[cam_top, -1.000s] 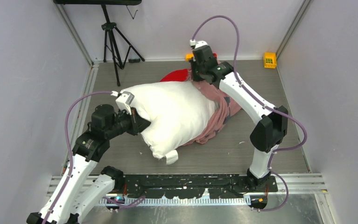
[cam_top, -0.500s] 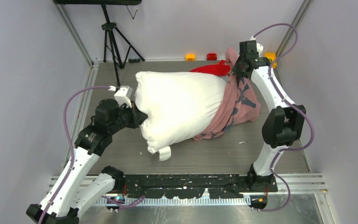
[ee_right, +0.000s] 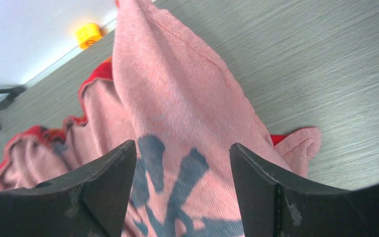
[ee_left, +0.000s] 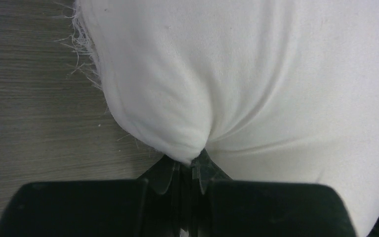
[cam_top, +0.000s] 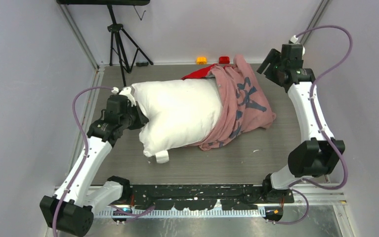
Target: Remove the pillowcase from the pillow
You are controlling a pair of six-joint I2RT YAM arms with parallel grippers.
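Observation:
The white pillow point(cam_top: 177, 113) lies across the middle of the table. Its right end is still inside the pillowcase point(cam_top: 241, 101), which shows its faded pink reverse with grey-blue blotches and a red edge at the back. My left gripper point(cam_top: 137, 118) is shut on a pinch of the pillow's left end; the left wrist view shows that white fabric point(ee_left: 256, 74) bunched between the closed jaws point(ee_left: 189, 160). My right gripper point(cam_top: 265, 66) hangs open at the far right, clear of the cloth. In the right wrist view the pillowcase point(ee_right: 177, 98) lies below its spread jaws point(ee_right: 182, 148), and nothing is between them.
A black tripod point(cam_top: 118, 44) stands at the back left. An orange block point(cam_top: 201, 60) and a red block point(cam_top: 224, 59) sit along the back edge. The pillow's small tag point(cam_top: 161, 157) pokes out toward the front. Walls close in on both sides.
My right gripper has opened and let go of the pillowcase, then swung right; the cloth has dropped over the pillow's right end. The left gripper has drawn the pillow slightly left.

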